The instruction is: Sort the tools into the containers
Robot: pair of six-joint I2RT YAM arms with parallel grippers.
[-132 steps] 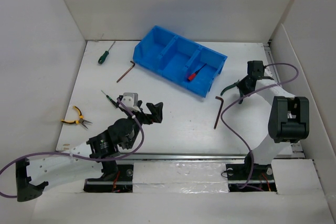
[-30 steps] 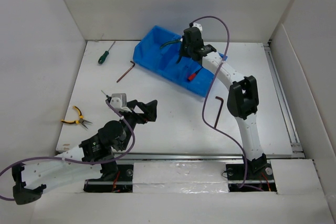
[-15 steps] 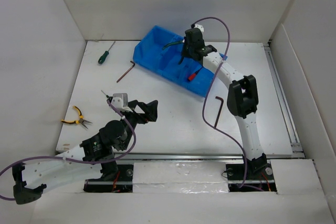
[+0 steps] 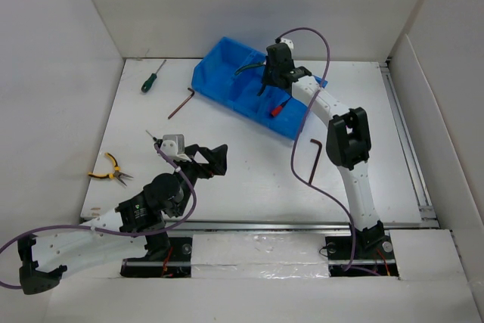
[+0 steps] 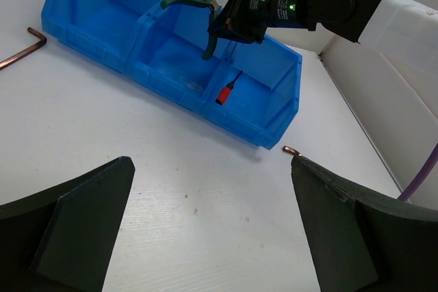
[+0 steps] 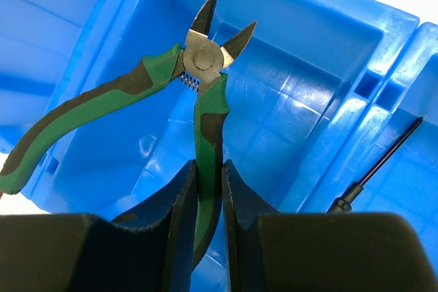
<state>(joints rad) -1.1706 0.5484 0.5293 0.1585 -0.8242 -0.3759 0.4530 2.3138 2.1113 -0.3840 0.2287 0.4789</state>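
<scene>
The blue three-compartment container stands at the back of the table. Over its middle compartment my right gripper is shut on one handle of the green-handled pliers, whose open cutter head points up. Those pliers hang clear of the bin floor. A red-handled screwdriver lies in the right compartment. My left gripper is open high over the table, left of centre, holding nothing.
A green-handled screwdriver and a hex key lie at the back left. Yellow pliers and a thin screwdriver lie at the front left. Another hex key lies right of centre. White walls enclose the table.
The right arm has carried the green pliers from the right side to above the bin; over the last second it has barely shifted. The left arm has hardly moved.
</scene>
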